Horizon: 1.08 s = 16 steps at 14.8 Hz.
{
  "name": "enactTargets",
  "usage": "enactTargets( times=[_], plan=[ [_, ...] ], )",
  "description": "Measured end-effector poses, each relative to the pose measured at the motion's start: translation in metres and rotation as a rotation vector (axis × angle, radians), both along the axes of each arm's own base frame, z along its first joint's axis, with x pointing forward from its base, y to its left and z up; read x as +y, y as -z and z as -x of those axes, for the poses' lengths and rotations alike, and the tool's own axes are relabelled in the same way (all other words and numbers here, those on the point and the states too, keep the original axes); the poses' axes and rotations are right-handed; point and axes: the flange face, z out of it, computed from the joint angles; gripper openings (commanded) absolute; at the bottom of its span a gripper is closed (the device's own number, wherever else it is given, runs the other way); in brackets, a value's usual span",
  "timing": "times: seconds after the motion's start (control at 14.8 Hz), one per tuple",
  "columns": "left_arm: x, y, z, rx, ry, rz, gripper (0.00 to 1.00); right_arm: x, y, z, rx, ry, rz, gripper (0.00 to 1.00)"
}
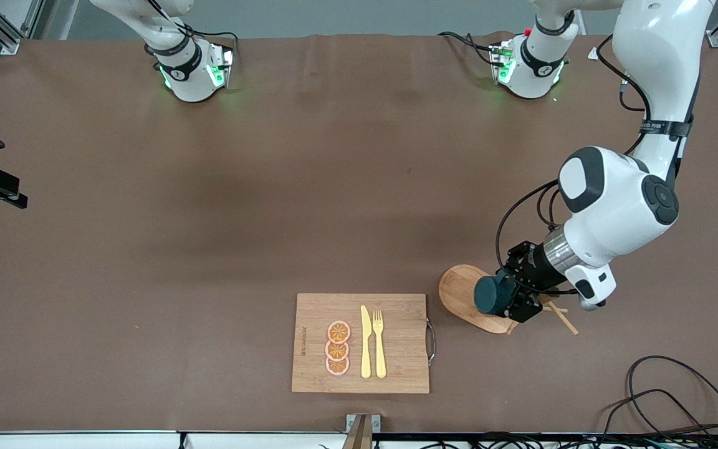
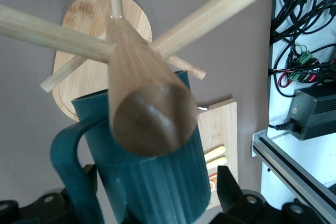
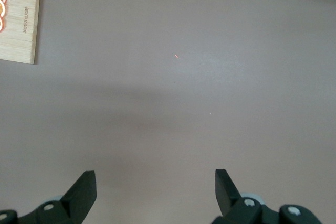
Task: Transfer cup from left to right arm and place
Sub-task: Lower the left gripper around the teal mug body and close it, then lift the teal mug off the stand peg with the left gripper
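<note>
The dark teal ribbed cup (image 1: 488,294) hangs at a wooden mug stand with an oval base (image 1: 462,290), toward the left arm's end of the table. My left gripper (image 1: 501,297) is open with its fingers on either side of the cup. In the left wrist view the cup (image 2: 157,187) lies between the fingers (image 2: 226,184), with a gap showing at one finger. The cup's handle (image 2: 65,153) sticks out to the side, and the stand's post (image 2: 144,114) and pegs cross in front. My right gripper (image 3: 155,179) is open and empty over bare brown table; it shows at the left edge of the front view.
A bamboo cutting board (image 1: 396,349) with three orange slices (image 1: 338,348), a yellow knife (image 1: 365,343) and a yellow fork (image 1: 379,343) lies near the front camera, beside the stand. Cables (image 1: 677,399) lie at the front corner by the left arm's end.
</note>
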Motion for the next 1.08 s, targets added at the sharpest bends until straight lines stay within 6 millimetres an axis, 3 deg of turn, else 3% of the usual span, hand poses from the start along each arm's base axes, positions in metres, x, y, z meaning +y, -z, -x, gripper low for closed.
enactTargets(
  times=[0.34,0.61,0.68,1.08],
  plan=[
    [0.0,0.01,-0.002,0.001,-0.007,0.001,0.96,0.0,0.0,0.0,0.0,-0.004,0.0,1.0],
    [-0.001,0.01,-0.003,-0.003,-0.001,0.002,0.55,0.0,0.0,0.0,0.0,-0.004,0.0,1.0],
    [-0.001,0.008,-0.003,-0.009,0.003,0.002,0.49,0.0,0.0,0.0,0.0,-0.004,0.0,1.0],
    [-0.017,-0.007,-0.004,-0.035,0.025,0.022,0.46,0.0,0.0,0.0,0.0,-0.005,0.0,1.0]
  ],
)
